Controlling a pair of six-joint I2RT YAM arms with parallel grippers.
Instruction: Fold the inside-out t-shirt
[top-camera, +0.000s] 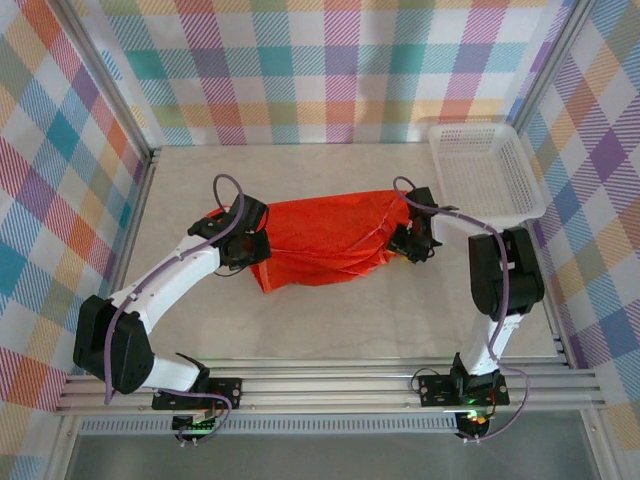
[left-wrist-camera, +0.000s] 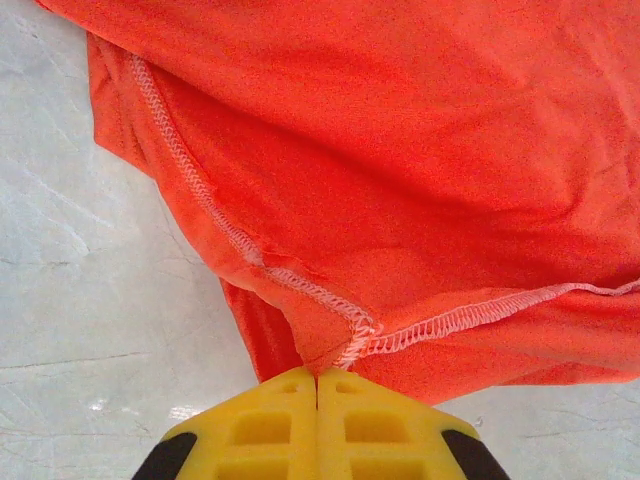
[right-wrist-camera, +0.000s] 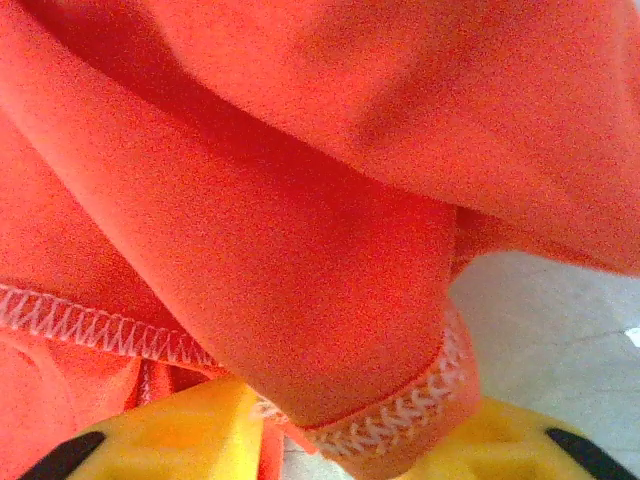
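The bright orange-red thin-fabric t-shirt (top-camera: 325, 240) lies bunched mid-table between the arms, with pale marbled tabletop (top-camera: 400, 320) bare before and behind it. The left gripper (left-wrist-camera: 318, 385) has its fingers together, pinching a seam junction. The right gripper (right-wrist-camera: 360, 420) has its fingers apart around a hem, and folds hide the rest. A white plastic mesh basket (top-camera: 485, 170) stands far right, apart from the shirt.
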